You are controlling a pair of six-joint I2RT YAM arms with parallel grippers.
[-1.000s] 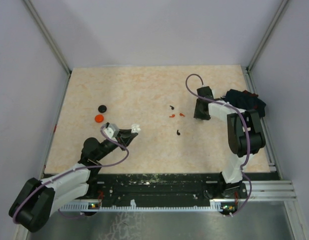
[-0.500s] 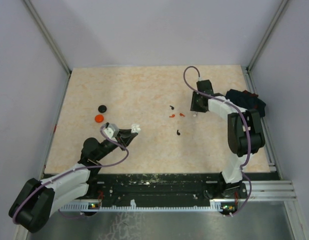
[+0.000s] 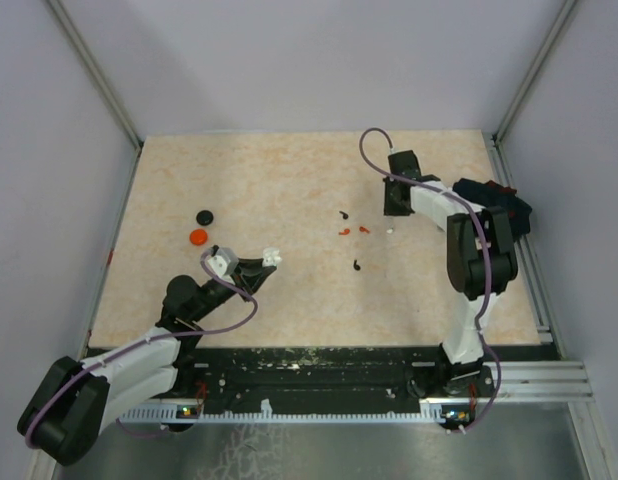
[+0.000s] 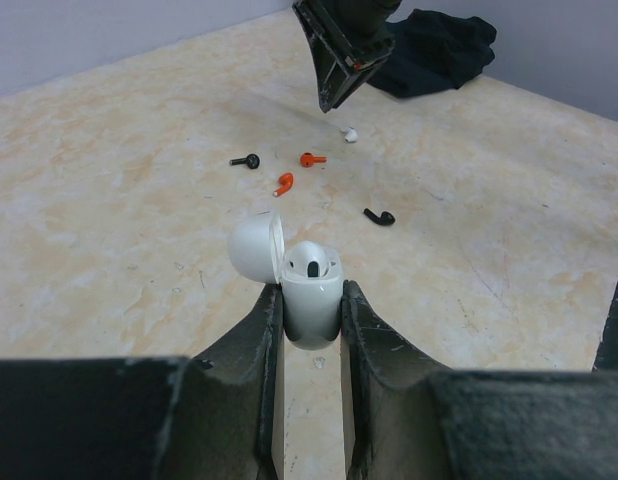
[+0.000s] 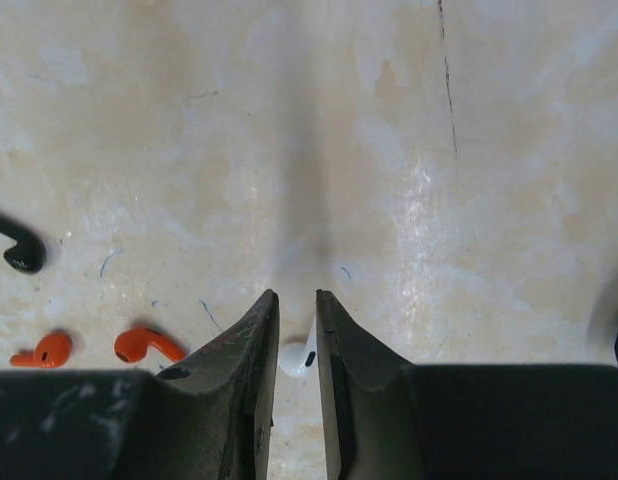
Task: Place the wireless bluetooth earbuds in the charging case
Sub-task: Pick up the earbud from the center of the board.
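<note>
Charging case (image 4: 311,292), upright, lid (image 4: 254,250) swung open sideways

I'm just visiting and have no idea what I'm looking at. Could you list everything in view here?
white plastic charging case: 1, white, lid open, gripped by the left hand
white stemmed earbuds: 2, white, one apparently seated in the case, one on the table under the right hand
black stemmed earbuds: 2, black, mid-table
orange stemmed earbuds: 2, red-orange, side by side between the black ones
round flat discs: 2, one black, one red, left part of the table
dark navy cloth bundle: 1, navy, right table edge
beige marbled table: 1
left hand: 1, black, closed on the case
right hand: 1, black, fingers slightly apart, empty
</note>
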